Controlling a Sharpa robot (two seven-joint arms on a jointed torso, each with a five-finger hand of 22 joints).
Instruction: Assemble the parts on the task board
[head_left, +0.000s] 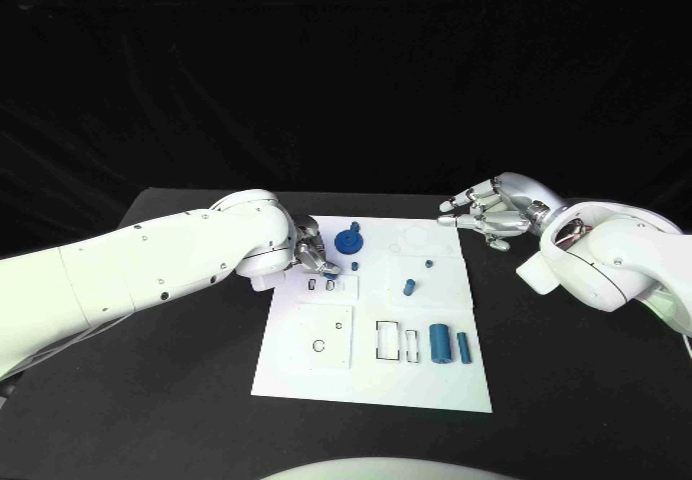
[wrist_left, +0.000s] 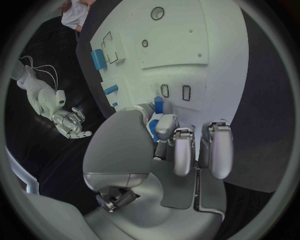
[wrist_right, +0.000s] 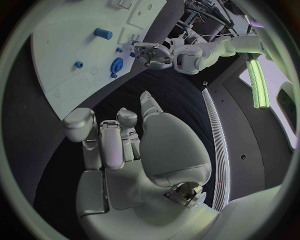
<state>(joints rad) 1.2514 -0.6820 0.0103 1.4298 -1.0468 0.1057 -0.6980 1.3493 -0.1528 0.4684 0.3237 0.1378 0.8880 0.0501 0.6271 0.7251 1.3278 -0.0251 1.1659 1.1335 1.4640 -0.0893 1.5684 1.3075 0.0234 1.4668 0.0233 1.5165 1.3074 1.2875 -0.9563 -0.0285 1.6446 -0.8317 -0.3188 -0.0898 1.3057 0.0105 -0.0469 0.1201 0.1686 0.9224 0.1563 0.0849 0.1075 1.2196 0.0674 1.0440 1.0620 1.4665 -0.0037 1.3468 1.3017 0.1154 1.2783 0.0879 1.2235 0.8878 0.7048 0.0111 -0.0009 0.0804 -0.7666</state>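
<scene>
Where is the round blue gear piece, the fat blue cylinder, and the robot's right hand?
Round blue gear piece (head_left: 349, 241), head view, on its middle.
Fat blue cylinder (head_left: 440, 343), head view, on its side.
Right hand (head_left: 488, 214), head view, on its palm.

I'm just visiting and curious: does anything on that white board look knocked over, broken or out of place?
Nothing stands out. The task board lies flat, the blue parts lie tidily on it, and nothing looks spilled or broken.

From the head view I can't see most of the left hand (head_left: 315, 256); its own arm covers it. A blue part (wrist_left: 157, 106) at its fingertips is half hidden by the fingers (wrist_left: 166, 126), but it is held. Its shape is unclear.
</scene>
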